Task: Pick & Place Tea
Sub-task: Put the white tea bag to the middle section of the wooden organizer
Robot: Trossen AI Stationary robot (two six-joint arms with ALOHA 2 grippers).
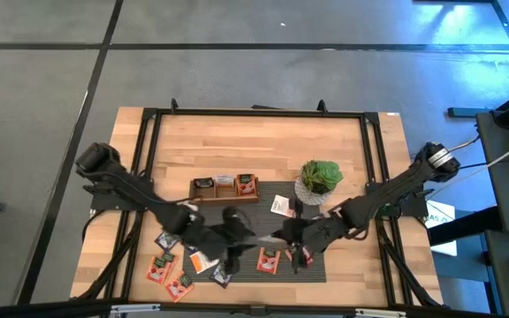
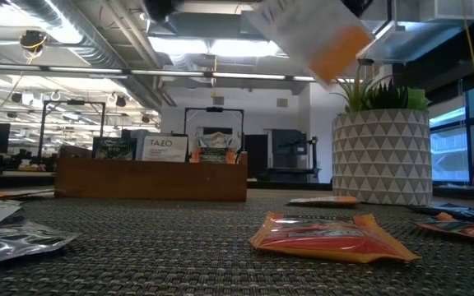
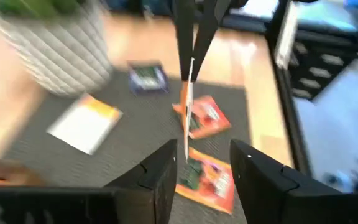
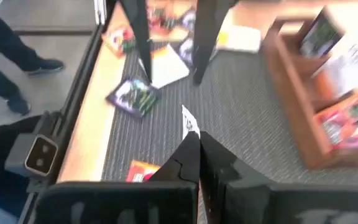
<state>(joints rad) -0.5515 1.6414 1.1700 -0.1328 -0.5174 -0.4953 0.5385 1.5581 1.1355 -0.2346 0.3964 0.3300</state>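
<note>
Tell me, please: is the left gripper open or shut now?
Open. In its wrist view the left gripper shows a clear gap between its two dark fingers, with nothing between them; the mat shows through.

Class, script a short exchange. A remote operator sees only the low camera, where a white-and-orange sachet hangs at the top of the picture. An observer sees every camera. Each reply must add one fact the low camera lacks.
Operator: What holds the white-and-orange sachet up there?
Observer: The right claw, shut on its edge.
Operator: Where is the left claw?
Observer: The left claw is facing that sachet, open and not touching it.
Operator: Is any tea off the mat?
Observer: Yes. From above, several orange-red sachets lie beyond the mat on the bare tabletop, under the left arm.
</note>
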